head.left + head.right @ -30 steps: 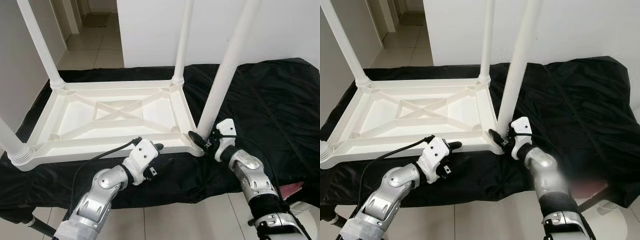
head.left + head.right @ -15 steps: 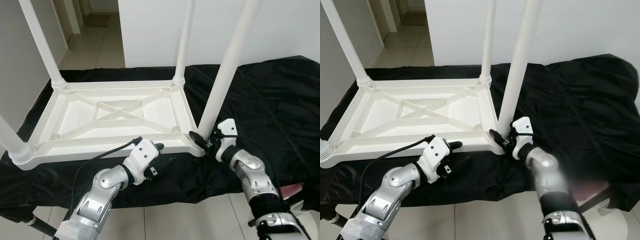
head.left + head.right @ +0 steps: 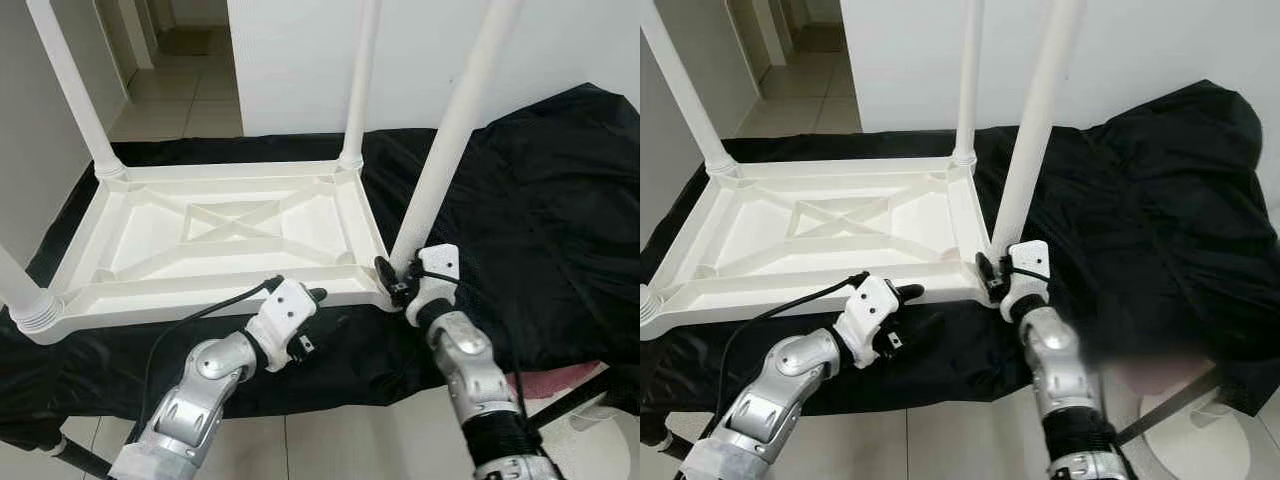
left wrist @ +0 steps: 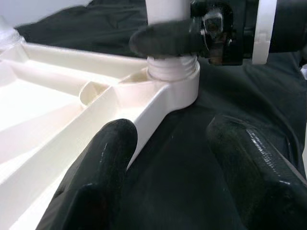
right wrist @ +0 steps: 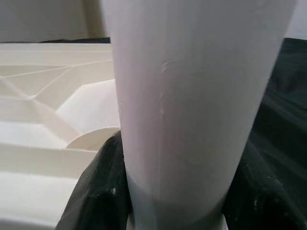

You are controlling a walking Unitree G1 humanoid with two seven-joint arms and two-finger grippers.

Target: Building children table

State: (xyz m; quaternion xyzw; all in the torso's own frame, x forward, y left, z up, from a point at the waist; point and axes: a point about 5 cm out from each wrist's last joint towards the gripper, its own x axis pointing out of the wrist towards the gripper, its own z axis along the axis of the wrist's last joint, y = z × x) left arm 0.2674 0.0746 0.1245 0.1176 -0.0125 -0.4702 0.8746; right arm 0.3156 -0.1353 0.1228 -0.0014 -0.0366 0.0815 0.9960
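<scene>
Upturned white plastic children's table top [image 3: 230, 230] lying underside-up on a desk draped in black cloth [image 3: 540, 200], ribbed frame and crossed braces facing up. Four white legs standing up from its corners: far-left leg [image 3: 70, 90], far-right leg [image 3: 358, 80], near-left leg [image 3: 20, 295] and near-right leg [image 3: 450, 130].

Right tool [image 3: 398, 278] at the foot of the near-right leg, just above the threaded corner socket [image 4: 173, 76], black fingers [image 5: 103, 191] clamped on either side of the leg's white shaft.

Left tool [image 4: 172, 163] low at the table top's near edge, beside that same corner; fingers [image 4: 100, 163] apart, one seemingly resting against the white rim, though contact hard to judge at this angle, the other over the black cloth. Nothing between them but cloth.

Tiled floor [image 3: 190, 100] and white wall [image 3: 300, 50] beyond the desk.
</scene>
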